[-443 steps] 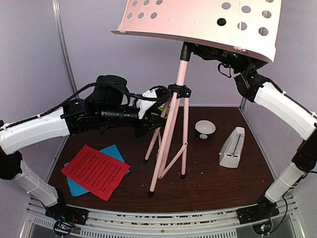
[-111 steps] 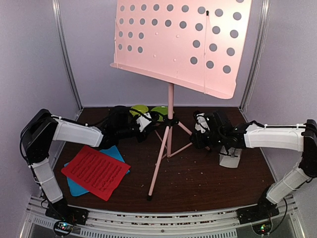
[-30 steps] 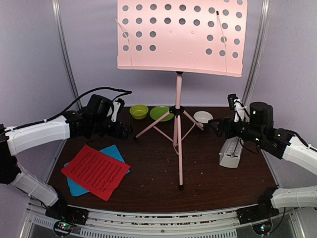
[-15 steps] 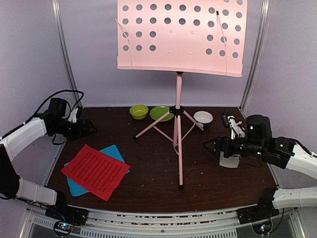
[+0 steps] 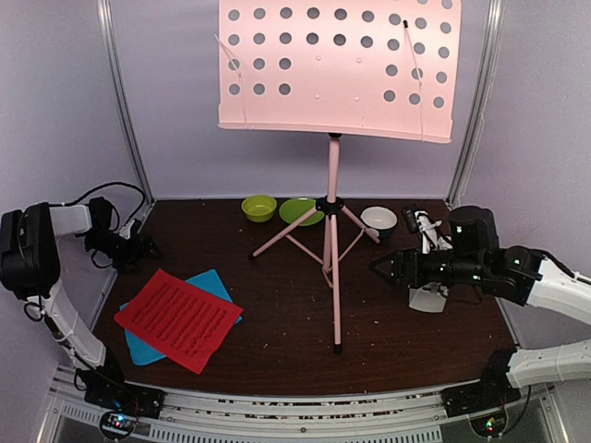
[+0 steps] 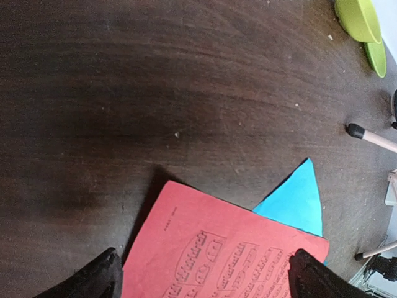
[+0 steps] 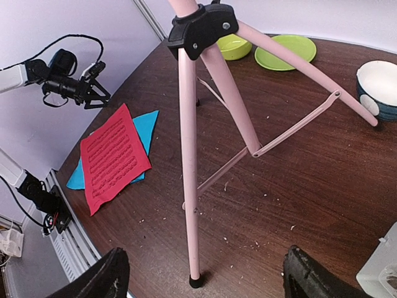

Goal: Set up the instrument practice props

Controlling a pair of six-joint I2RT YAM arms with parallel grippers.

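The left gripper (image 6: 205, 273), wide open and empty, hovers just beyond a corner of the red page (image 5: 177, 320) lying flat atop the cyan page (image 5: 214, 281) on the worktop (image 5: 388, 341), where a pinch may skid off or drag both.

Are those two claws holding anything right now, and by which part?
Nothing is held. The left gripper is open near the red sheet-music page; the right gripper is open facing the pale pink tripod music stand, touching nothing.
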